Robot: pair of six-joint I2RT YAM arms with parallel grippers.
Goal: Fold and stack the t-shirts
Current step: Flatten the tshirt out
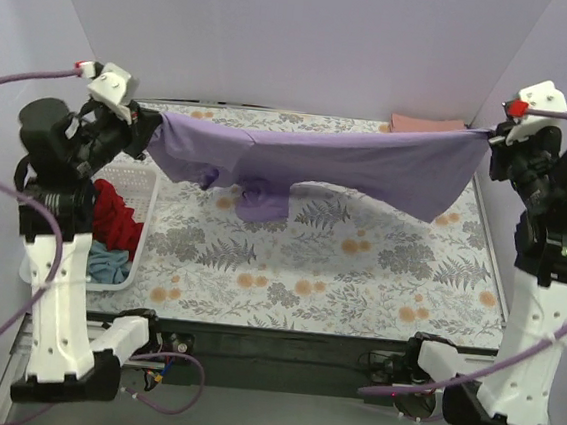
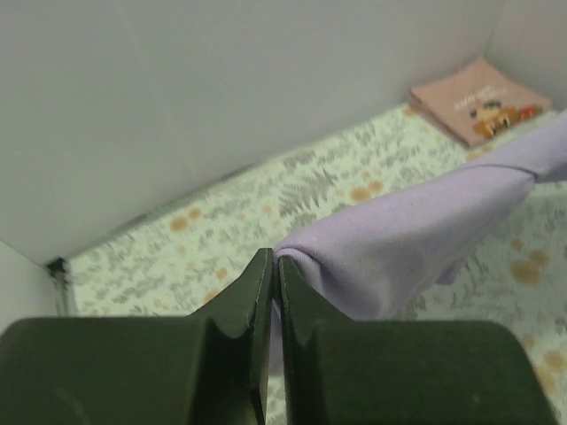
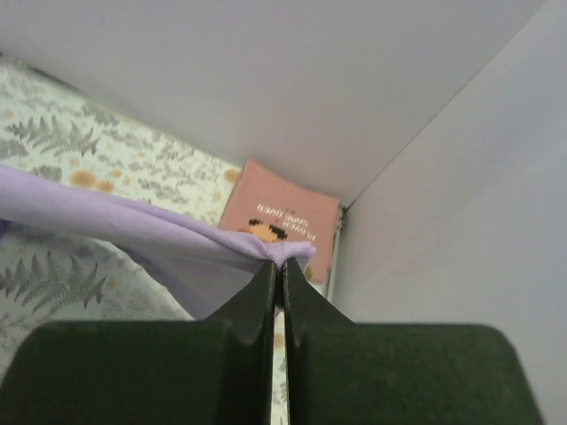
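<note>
The lavender-purple t-shirt [image 1: 348, 164] hangs stretched between both grippers above the back of the table, pulled nearly straight. My left gripper [image 1: 150, 119] is shut on its left end [image 2: 372, 248]. My right gripper [image 1: 492, 135] is shut on its right end [image 3: 204, 243]. A folded salmon-pink t-shirt [image 1: 428, 124] with print lies flat in the back right corner; it shows in the left wrist view [image 2: 478, 97] and the right wrist view [image 3: 283, 217]. A red t-shirt [image 1: 113, 214] and a grey-blue one [image 1: 108, 264] lie in a basket at the left.
The white basket [image 1: 145, 194] stands at the table's left edge beside the left arm. The floral table cloth [image 1: 338, 268] covers the table. White walls enclose the back and both sides.
</note>
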